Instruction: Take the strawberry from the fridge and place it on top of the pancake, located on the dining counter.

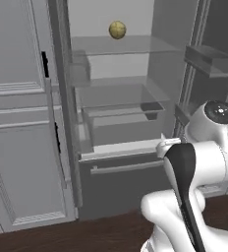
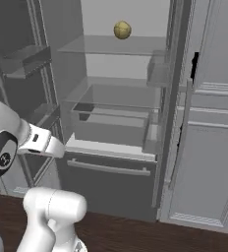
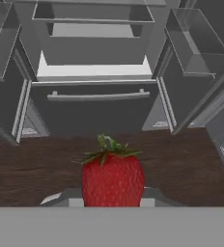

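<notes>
Between the gripper's (image 3: 113, 200) fingers sits the strawberry (image 3: 112, 176), red with its green leafy cap pointing up in the hand view; the fingers are clamped on it from both sides, only their pale edges showing beside the fruit low in that view. Beyond the berry lies a dark wooden floor (image 3: 191, 164), and past that stands the fridge (image 3: 94, 82), open, with its lower drawer front and long bar handle (image 3: 98, 96) facing the hand. From the left base view the white arm (image 1: 194, 162) bends across the lower right, in front of the fridge (image 1: 121, 123), whose glass shelves and pale interior are exposed. A yellow-green round fruit (image 1: 117, 30) rests on the top glass shelf, well above the arm. From the right base view the same fruit (image 2: 122, 30) sits on that shelf, and light grey panelled cabinets (image 2: 209, 123) stand just beside the fridge.
</notes>
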